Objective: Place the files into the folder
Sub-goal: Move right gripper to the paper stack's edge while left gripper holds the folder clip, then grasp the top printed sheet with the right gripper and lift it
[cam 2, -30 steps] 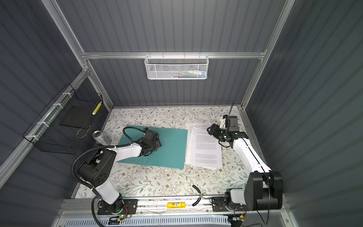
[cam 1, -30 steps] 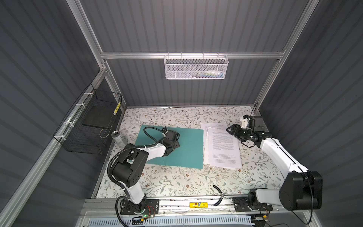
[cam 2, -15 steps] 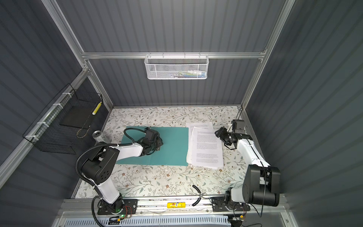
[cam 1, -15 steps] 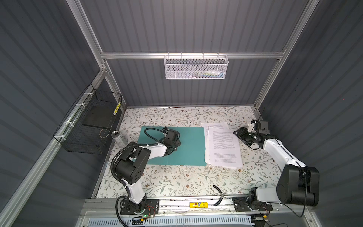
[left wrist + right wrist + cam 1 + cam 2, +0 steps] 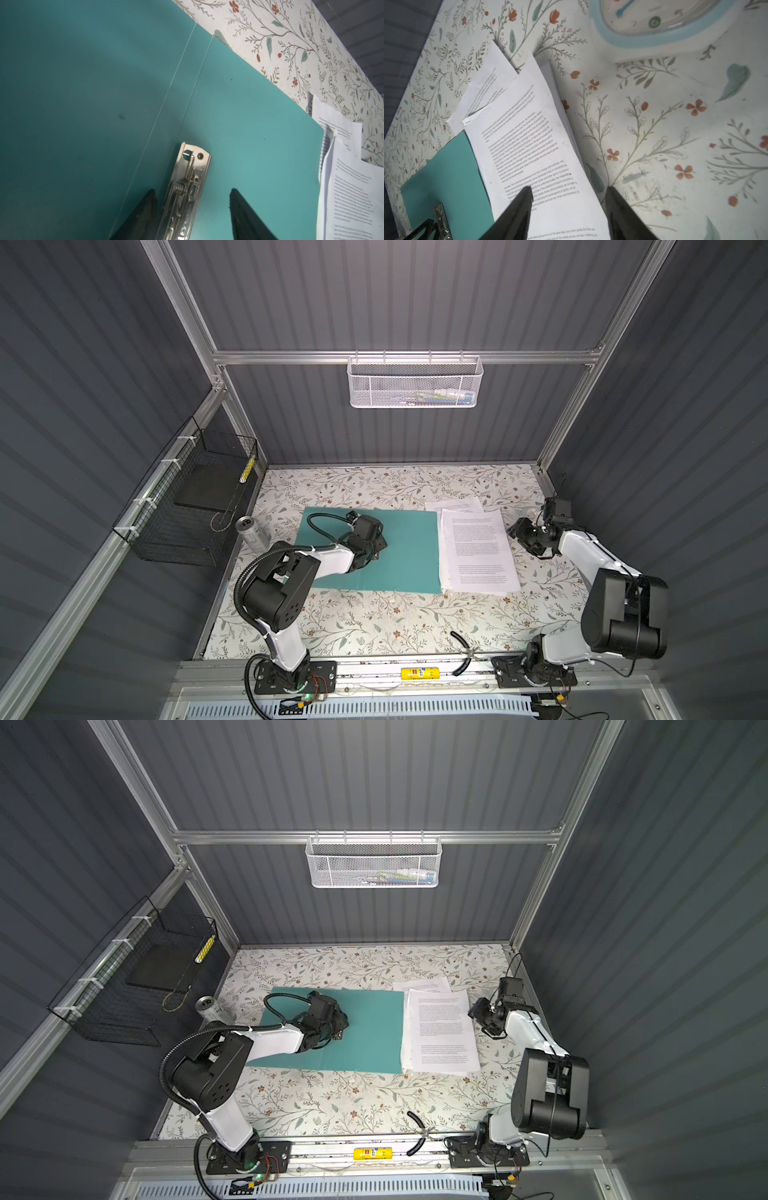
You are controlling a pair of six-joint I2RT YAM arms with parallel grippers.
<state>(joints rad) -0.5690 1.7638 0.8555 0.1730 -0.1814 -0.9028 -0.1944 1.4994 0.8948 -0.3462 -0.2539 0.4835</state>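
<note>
The teal folder (image 5: 407, 547) (image 5: 374, 1027) lies open and flat on the floral table. My left gripper (image 5: 376, 547) (image 5: 192, 193) hovers low over it, open. Its fingers straddle the metal clip (image 5: 191, 176) on the spine, with a wide gap on one side. The files (image 5: 478, 547) (image 5: 440, 1027) are a loose stack of white printed sheets against the folder's right edge. My right gripper (image 5: 517, 531) (image 5: 569, 191) is open at the stack's right edge. One finger is over the top sheet (image 5: 529, 135), the other over bare table.
A silver can (image 5: 251, 533) stands left of the folder. A black wire basket (image 5: 187, 506) hangs on the left wall with a black slab in it. A white mesh basket (image 5: 415, 383) hangs on the back wall. A blue-rimmed clock (image 5: 654, 27) lies beyond the sheets.
The folder has turned slightly, closer to square with the table. My right gripper has drawn back from the sheets' far corner to their right edge. My left gripper stays over the folder.
</note>
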